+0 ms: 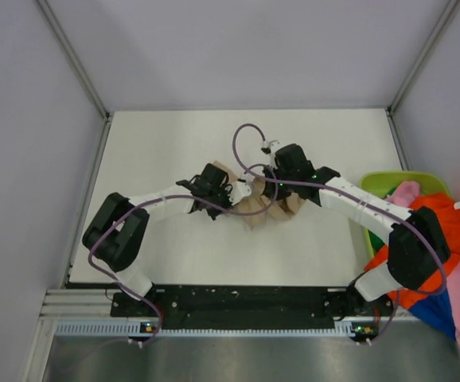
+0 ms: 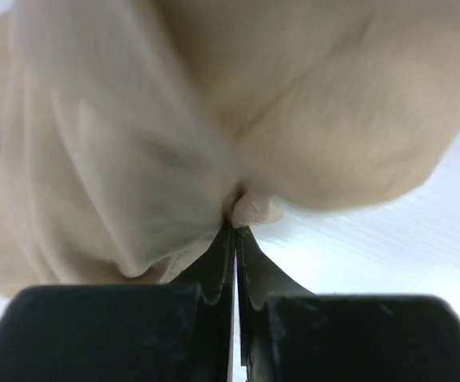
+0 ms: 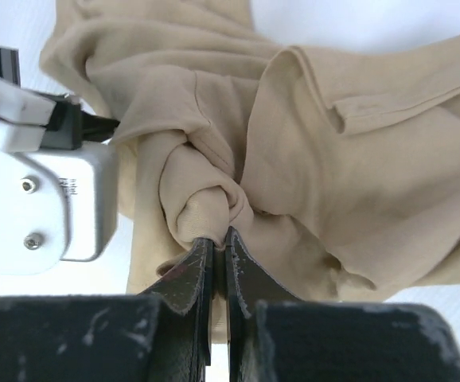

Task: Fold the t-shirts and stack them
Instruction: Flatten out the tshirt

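On the white bench (image 1: 174, 151), the soft tan cloth t-shirt (image 1: 263, 211) is held bunched just ahead of and between the left hand (image 2: 234, 227) and the right hand (image 3: 218, 236), each pinched shut on a fold, presumably so it can be spread for folding.

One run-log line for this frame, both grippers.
left gripper: shut on tan t-shirt | right gripper: shut on tan t-shirt | tan t-shirt: bunched, mid-table, not folded | other t-shirts: piled at green basket, right edge
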`<state>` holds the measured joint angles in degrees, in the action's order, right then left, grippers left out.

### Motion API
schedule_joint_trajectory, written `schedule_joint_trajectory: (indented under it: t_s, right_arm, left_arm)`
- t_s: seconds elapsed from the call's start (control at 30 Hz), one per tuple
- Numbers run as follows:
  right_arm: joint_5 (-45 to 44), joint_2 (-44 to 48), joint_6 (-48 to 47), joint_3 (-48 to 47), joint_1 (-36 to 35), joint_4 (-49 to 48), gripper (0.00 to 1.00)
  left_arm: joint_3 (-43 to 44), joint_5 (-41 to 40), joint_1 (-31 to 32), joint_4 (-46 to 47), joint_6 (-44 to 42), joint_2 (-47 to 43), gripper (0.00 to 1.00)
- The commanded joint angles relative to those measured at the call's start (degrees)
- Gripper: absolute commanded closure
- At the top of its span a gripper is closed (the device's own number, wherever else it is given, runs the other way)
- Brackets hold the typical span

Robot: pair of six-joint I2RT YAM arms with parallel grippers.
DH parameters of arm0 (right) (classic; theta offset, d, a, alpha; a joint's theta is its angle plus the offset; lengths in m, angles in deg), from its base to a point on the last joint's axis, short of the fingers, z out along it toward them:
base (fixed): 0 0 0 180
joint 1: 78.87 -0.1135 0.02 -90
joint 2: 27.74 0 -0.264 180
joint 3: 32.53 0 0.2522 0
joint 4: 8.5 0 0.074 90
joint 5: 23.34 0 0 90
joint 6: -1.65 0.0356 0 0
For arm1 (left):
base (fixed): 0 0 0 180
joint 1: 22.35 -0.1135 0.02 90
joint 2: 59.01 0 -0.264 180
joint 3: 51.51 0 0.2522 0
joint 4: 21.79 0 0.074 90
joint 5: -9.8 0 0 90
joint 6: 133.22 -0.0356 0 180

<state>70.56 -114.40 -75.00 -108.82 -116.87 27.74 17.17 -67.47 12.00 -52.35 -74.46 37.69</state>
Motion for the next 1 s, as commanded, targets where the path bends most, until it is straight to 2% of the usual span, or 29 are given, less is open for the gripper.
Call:
schedule_joint_trajectory:
  t_s: [0.0, 0.17, 0.33, 0.5, 0.6, 0.77, 0.87, 0.93, 0.97]
  right_arm:
    - [-1.35, 8.07, 0.11, -2.16, 4.07, -3.67, 1.00]
    - [-2.85, 8.69, -4.55, -8.83, 4.07, -0.95, 1.00]
    - [-2.32, 8.78, -8.33, -17.44, 4.07, 2.04, 1.00]
    - [4.00, 10.62, -11.93, -21.06, 3.99, 4.58, 1.00]
    - [4.98, 12.73, -12.64, -17.30, 4.07, 7.13, 1.00]
    - [-3.63, 15.81, -7.66, -3.33, 5.03, 8.63, 1.00]
    - [-3.64, 13.45, -2.63, 1.86, 7.23, 6.97, 1.00]
    - [-6.70, 10.03, -0.61, 4.41, 8.72, 5.48, 1.00]
    - [-7.41, 8.10, 0.79, 5.38, 11.08, 4.25, 0.77]
  left_arm:
    - [0.89, -6.48, -2.26, 0.62, 1.19, -4.75, 1.00]
    - [6.24, -9.48, -8.40, -2.53, 2.33, -13.72, 1.00]
    - [15.99, -7.37, -15.97, -10.52, 1.98, -22.51, 1.00]
    - [21.01, -7.81, -18.26, -17.72, 0.48, -29.37, 1.00]
    - [21.55, -8.07, -18.53, -22.83, 2.06, -30.69, 1.00]
    - [17.86, -12.20, -19.14, -23.90, 3.03, -32.28, 1.00]
    - [18.03, -15.45, -20.20, -23.37, 3.65, -32.72, 1.00]
    - [19.52, -16.59, -20.72, -23.11, 4.26, -32.98, 1.00]
    - [20.22, -16.60, -20.81, -22.84, 4.52, -33.16, 1.00]
